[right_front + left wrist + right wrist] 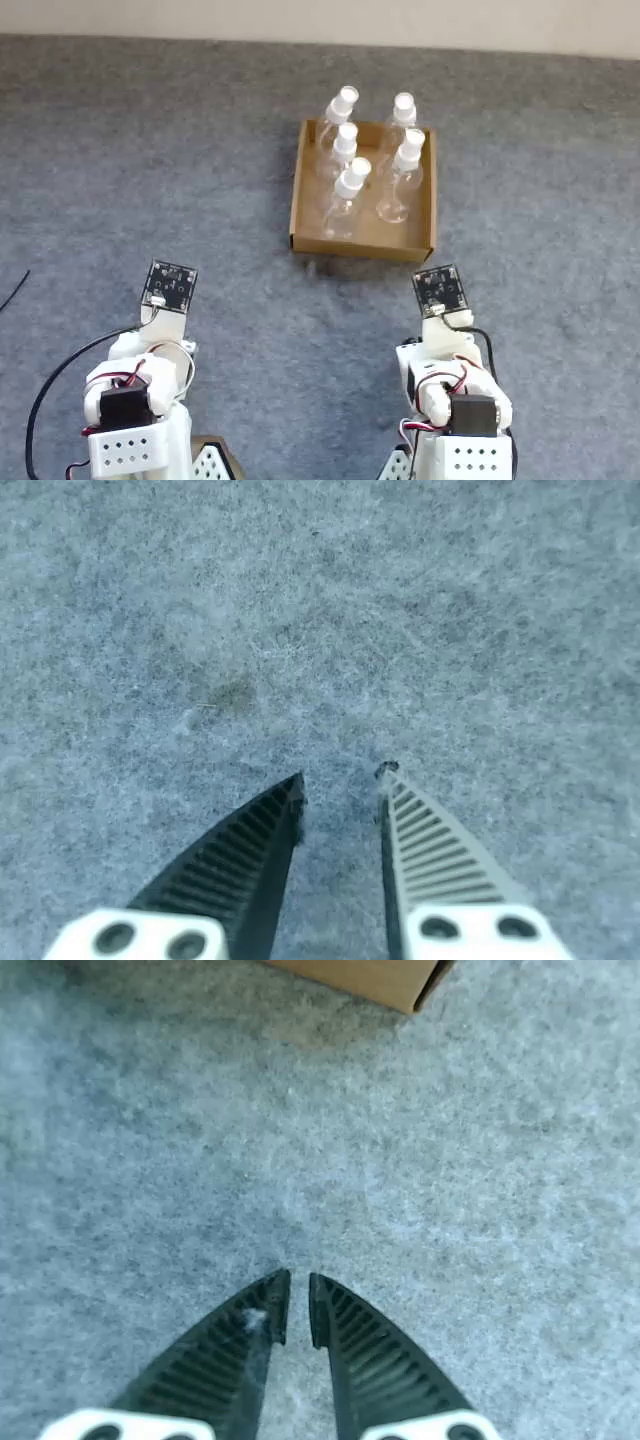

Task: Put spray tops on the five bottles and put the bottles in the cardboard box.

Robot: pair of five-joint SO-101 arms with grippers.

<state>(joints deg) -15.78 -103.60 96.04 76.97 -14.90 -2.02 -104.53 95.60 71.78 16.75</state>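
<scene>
cardboard box upper centre of high view, on grey felt mat. five clear bottles upright inside box, each with white spray top. left arm lower left, right arm lower right, both apart from box. left gripper slightly spread over bare mat, nothing between fingers. right gripper tips almost pressed together, empty, box corner at top of right wrist view.

Arms: left arm and right arm have white shells, black motors and hole-dotted base plates.
Wrists: a black square board on each.
Cables: black cable at the left arm's 9 o'clock; red wires by the motors.
Left gripper: black finger, white finger, both ribbed.
Right gripper: two black ribbed fingers.
</scene>
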